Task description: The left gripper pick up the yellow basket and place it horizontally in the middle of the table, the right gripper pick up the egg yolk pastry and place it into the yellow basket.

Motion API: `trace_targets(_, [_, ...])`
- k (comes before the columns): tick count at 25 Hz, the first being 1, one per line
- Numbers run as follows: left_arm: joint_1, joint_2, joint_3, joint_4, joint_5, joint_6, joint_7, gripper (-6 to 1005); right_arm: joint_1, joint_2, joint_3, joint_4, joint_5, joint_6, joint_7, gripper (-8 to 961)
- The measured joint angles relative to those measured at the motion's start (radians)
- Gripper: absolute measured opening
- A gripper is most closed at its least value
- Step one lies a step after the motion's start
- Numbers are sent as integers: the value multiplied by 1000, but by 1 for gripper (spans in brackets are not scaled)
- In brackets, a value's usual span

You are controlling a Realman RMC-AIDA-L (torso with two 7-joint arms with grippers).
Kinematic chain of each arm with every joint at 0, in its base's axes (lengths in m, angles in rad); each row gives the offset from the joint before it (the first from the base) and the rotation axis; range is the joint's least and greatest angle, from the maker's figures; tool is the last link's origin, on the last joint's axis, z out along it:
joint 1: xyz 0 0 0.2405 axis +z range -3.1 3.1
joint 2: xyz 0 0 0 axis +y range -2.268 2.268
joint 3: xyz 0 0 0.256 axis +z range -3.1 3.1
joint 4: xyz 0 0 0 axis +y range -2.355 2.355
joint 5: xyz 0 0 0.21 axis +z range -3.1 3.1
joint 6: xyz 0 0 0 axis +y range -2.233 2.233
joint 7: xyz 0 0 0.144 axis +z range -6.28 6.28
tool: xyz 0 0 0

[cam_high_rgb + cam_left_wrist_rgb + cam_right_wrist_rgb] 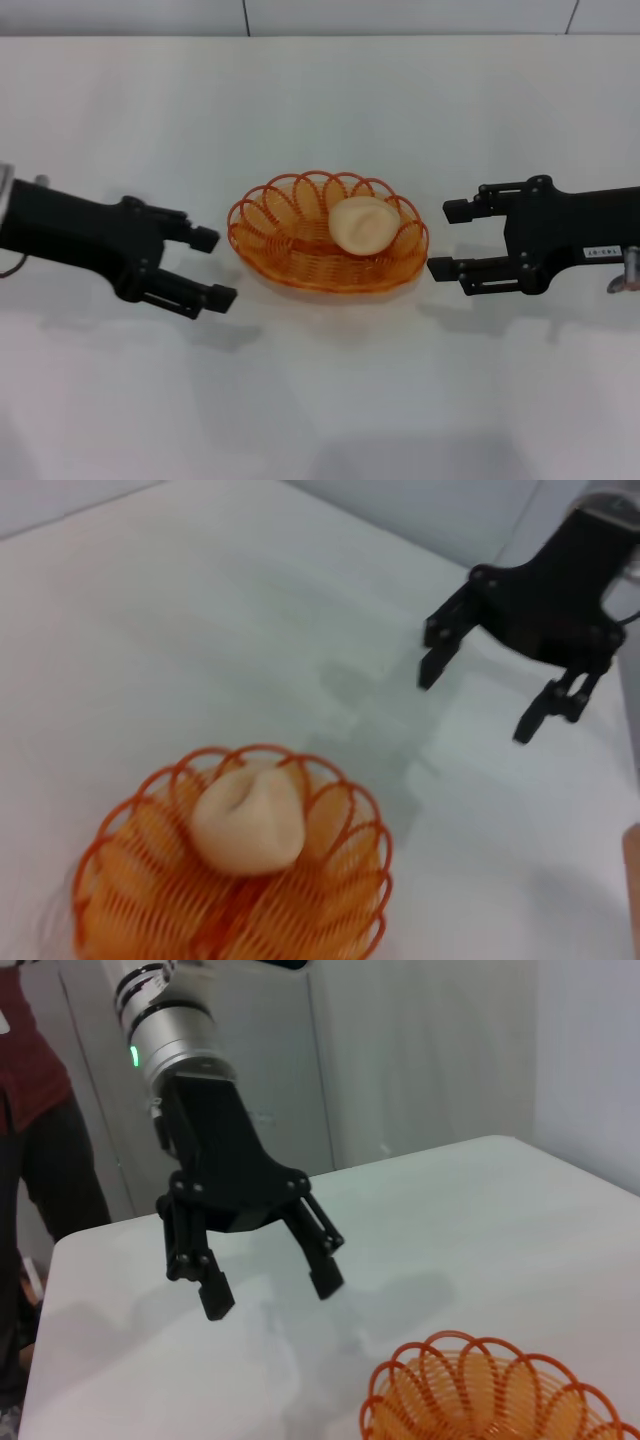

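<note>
- Our right gripper (441, 240) hovers with fingers spread and nothing between them, just right of the yellow basket (327, 232), clear of its rim.
- Our left gripper (218, 268) mirrors it just left of the basket, also spread and holding nothing.
- The egg yolk pastry (364, 224) sits inside the basket, toward its right side; the basket lies lengthwise near the middle of the table (320, 400).
- We judge both placements done; the step in hand is retreating, best done by drawing each claw straight outward without brushing the scalloped wire.
- Our count: two grippers, one basket, one pastry, one table.
</note>
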Motion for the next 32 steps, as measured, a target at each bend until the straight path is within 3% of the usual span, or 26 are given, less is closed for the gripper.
trace_targets(10, [-34,-26,13,-1,-3,1,57,880,19,-1,21,13,-25,-57,-1,688])
trace_targets(32, [-36,-19,12,1,-26,3,59,880,28,0,21,12,-40,-87,8,689])
